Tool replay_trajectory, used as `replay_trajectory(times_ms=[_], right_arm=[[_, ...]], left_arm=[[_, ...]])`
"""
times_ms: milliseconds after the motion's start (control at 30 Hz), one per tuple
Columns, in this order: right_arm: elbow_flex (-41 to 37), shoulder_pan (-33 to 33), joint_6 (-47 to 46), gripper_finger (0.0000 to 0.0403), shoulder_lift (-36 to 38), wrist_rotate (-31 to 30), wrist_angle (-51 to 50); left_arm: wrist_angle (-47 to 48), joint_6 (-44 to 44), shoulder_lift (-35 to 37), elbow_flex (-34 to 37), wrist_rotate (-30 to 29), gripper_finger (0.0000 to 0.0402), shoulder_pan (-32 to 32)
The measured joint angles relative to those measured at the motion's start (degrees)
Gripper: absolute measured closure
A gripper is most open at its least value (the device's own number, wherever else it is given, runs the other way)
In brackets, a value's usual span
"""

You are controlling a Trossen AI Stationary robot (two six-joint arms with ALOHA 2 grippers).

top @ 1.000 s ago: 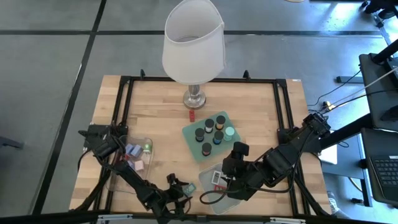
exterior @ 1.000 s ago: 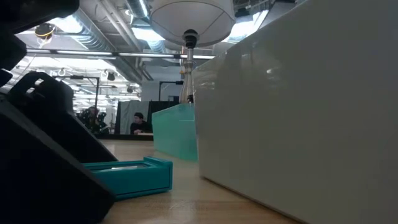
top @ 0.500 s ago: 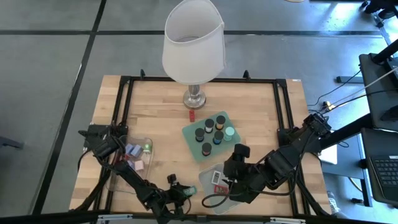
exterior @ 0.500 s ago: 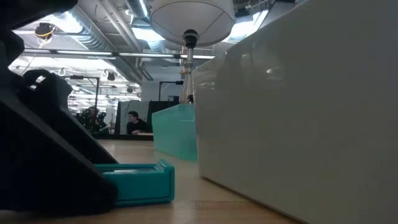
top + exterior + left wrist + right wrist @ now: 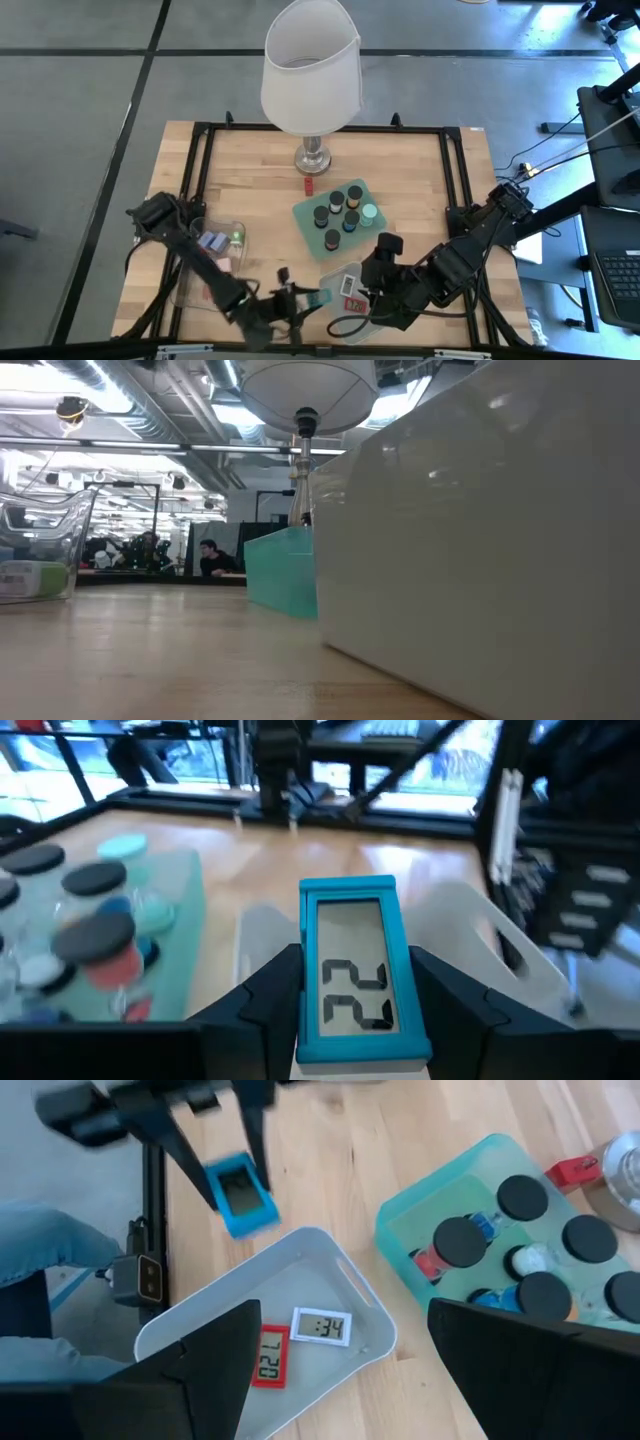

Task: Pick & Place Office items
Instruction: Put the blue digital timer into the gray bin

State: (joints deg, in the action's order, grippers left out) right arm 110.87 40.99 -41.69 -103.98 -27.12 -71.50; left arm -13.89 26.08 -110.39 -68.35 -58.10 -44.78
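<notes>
3 flat displays [image 5: 240, 1193]; 6 cylinders [image 5: 331, 238]; 2 trays [image 5: 330, 1285].

A flat teal rectangle [image 5: 362, 970] with a grey display reading "22" is held upright between two dark fingers, lifted clear of the tabletop beside a white tray [image 5: 345, 1285]. In that tray a flat red rectangle [image 5: 268, 1356] and a flat white rectangle [image 5: 321, 1326] are laid face up, side by side and nearly touching. Short dark cylinders [image 5: 332, 238] with black and mint tops are stood upright in a mint-green tray [image 5: 303, 216]. A small red block [image 5: 309, 185] is seen on the bare wood just beyond it. Lavender, pink and green blocks [image 5: 212, 241] are gathered in a clear bin [image 5: 190, 290].
</notes>
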Motion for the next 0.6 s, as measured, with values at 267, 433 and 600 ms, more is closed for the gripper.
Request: replay_trajectory(times_ms=[267,433,600], right_arm=[[0.00,0.00,0.11,0.0112,0.00,-0.82,0.11],[0.00,0.00,0.35,0.0112,0.00,-0.71,0.10],[0.00,0.00,1.27,0.0112,0.00,-0.82,0.13]], left_arm=[[-5.07,1.72,-0.76,0.01,13.45,0.0250,9.09],[-5.67,2.71,-1.13,-0.01,17.58,0.0250,11.73],[-10.75,3.19,-5.54,-0.06,18.91,0.0250,11.87]])
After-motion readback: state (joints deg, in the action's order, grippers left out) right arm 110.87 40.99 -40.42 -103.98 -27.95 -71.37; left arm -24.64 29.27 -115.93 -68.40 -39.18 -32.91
